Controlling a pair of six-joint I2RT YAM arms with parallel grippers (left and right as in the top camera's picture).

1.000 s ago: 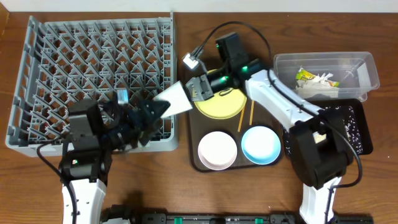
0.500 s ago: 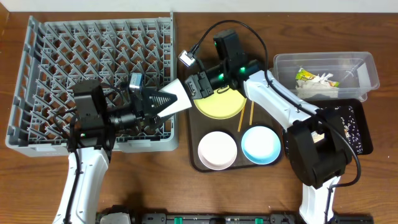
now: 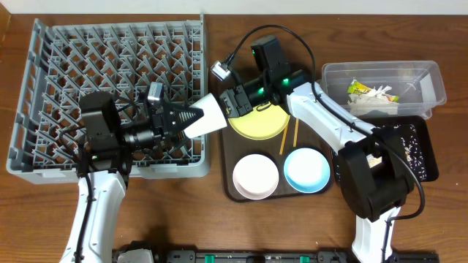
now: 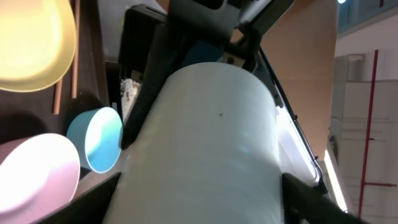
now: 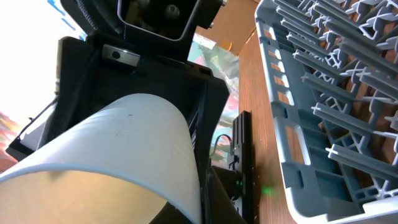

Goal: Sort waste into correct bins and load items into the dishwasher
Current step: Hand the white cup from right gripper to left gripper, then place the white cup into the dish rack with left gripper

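The left gripper (image 3: 194, 115) touches the white cup (image 3: 212, 117). Same cup cut off at both wrist views' lower edges. Hidden under the right gripper (image 3: 232, 102): far-left rim of the yellow plate (image 3: 263, 126).

Left arm (image 3: 95, 212) and right arm (image 3: 325, 120) in white rounded shells with black blocky joints — small green lights glowing on them, left gripper (image 3: 194, 119) and right gripper (image 3: 227, 108) black-fingered, thin black cable (image 3: 307, 44) looping off the right wrist.
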